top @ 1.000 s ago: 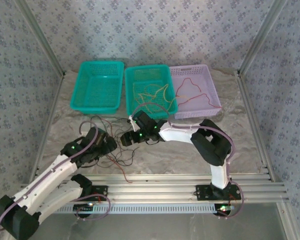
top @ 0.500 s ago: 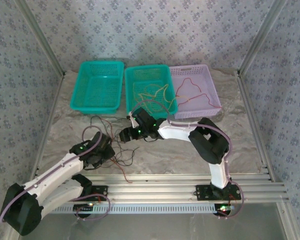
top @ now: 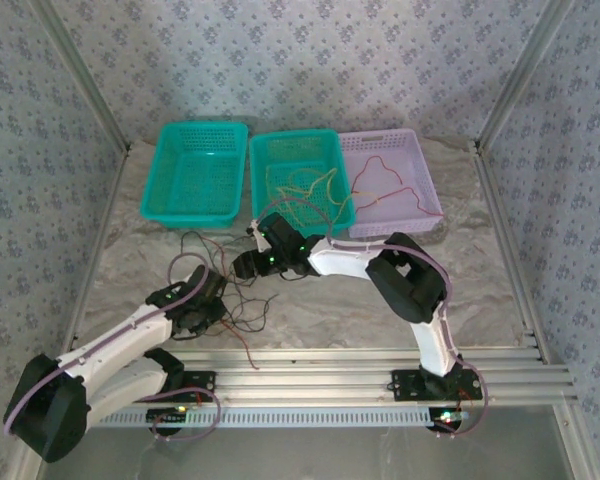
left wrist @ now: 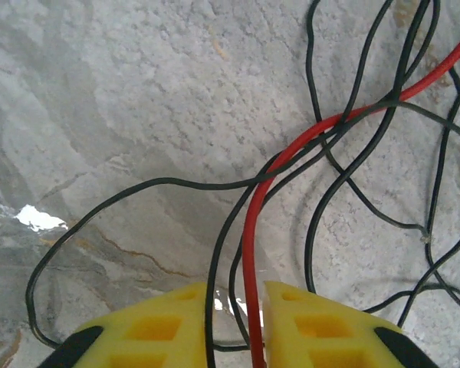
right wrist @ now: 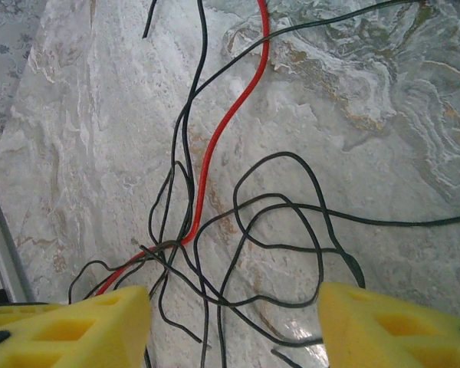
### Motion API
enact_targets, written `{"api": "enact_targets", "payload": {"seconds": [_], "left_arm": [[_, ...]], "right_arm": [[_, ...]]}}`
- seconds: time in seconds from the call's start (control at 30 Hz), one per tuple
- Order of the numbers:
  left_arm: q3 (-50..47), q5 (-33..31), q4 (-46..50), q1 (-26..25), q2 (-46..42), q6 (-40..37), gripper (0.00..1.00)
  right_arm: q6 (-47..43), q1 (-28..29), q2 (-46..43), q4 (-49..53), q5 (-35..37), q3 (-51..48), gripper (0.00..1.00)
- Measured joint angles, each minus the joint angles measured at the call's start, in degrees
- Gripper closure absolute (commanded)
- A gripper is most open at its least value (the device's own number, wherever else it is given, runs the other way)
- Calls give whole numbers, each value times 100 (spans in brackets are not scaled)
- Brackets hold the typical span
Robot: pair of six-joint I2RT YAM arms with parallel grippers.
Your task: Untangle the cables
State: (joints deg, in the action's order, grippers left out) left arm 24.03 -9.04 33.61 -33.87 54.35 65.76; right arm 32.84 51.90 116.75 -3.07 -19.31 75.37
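Left gripper [left wrist: 236,295] has its fingers nearly together, with the red cable [left wrist: 249,253] and a black one in the gap. Can't tell if they're pinched. Right gripper [right wrist: 234,307] hangs wide apart over the black tangle [right wrist: 165,247] on the table. Dragging both strands likely cinches the knot tighter.

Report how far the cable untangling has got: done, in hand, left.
Done: a yellow cable lies in the middle teal basket, a red cable in the purple basket. In hand: the left pincer stands narrow around the tangle's red cable; clamped or not, unclear. The right pincer hangs open above the knot. Left: black cables lie crossed on the table.
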Motion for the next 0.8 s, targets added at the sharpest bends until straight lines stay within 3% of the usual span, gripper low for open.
{"api": "enact_targets", "payload": {"seconds": [0.13,0.57,0.8], "left_arm": [[0,0,11,0,-144,-20,100],[704,-2,776,50,-1248,-428,100],[1209,225,562,76,-1775,-793,100]], "right_arm": [[-4,11,50,-44,0,33,47],[-33,-4,42,-332,-52,-125,51],[-66,-9,-396,-345,-481,-664,48]]}}
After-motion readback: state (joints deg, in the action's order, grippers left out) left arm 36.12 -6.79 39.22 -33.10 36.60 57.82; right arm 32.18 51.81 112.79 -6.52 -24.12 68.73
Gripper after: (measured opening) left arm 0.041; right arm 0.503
